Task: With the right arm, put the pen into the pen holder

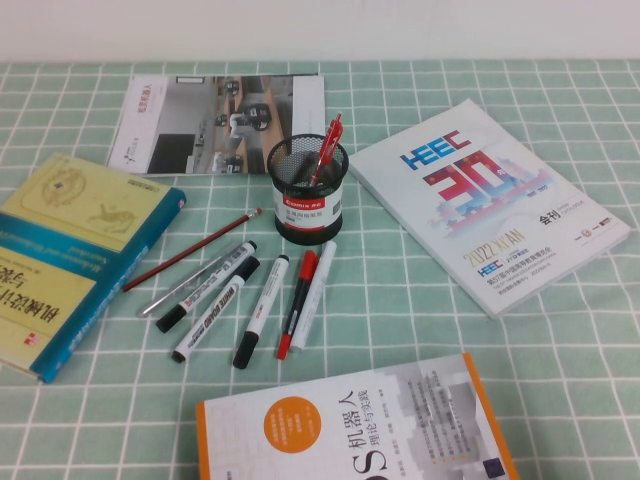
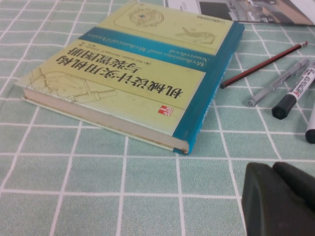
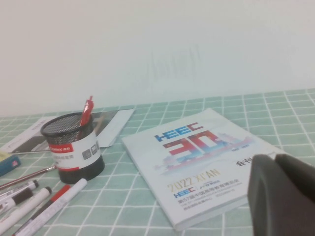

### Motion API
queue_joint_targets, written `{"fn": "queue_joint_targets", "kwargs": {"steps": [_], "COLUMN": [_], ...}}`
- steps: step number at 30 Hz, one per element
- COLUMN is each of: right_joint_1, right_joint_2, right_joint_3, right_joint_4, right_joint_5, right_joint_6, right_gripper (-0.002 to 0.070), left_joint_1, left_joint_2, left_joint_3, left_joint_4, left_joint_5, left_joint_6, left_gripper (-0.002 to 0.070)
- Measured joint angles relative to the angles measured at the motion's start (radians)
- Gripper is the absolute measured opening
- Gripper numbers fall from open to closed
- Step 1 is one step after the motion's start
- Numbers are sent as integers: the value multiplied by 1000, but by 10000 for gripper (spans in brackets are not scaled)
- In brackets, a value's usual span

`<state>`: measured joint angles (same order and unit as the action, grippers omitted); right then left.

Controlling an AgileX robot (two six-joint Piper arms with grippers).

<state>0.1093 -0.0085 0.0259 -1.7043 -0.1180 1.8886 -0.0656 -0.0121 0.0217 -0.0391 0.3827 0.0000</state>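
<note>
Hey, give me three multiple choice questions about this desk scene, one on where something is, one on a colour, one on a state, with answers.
1. Where is the pen?
A. Beside the markers
B. In the pen holder
C. On a book

2. What colour is the pencil?
A. Red
B. Blue
C. Yellow

3. How does the pen stand?
A. Flat
B. Upside down on the cloth
C. Leaning on the holder's rim

Answers: 1 B, its red top sticks out of the mesh cup. 2 A, red shaft. 3 C, it tilts.

The left gripper and right gripper show only at their wrist views' edges.
</note>
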Motion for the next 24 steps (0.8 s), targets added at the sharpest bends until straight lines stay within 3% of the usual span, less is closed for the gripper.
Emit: {"fn": "queue_joint_targets", "kwargs": {"steps": [7, 10, 13, 18, 20, 24], "right_joint_1": [0, 0, 0, 0, 0, 0], "right_joint_2": [0, 0, 0, 0, 0, 0], "right_joint_3": [0, 0, 0, 0, 0, 2], "right_joint_4": [4, 131, 467, 1286, 1524, 1797], "right_joint_5": [-7, 19, 50, 186, 257, 346], "right_joint_6": [-11, -143, -461, -1279, -1541, -1847], "right_gripper": [-19, -19, -19, -19, -19, -19], "left_joint_1": [0, 0, 0, 0, 0, 0], "left_joint_2": [0, 0, 0, 0, 0, 0], "left_joint_3": [0, 0, 0, 0, 0, 0], "left_joint_4": [0, 0, 0, 0, 0, 0], "left_joint_5": [0, 0, 0, 0, 0, 0], "left_joint_6": [0, 0, 0, 0, 0, 0], "left_gripper": [-6, -6, -6, -6, -6, -6]}}
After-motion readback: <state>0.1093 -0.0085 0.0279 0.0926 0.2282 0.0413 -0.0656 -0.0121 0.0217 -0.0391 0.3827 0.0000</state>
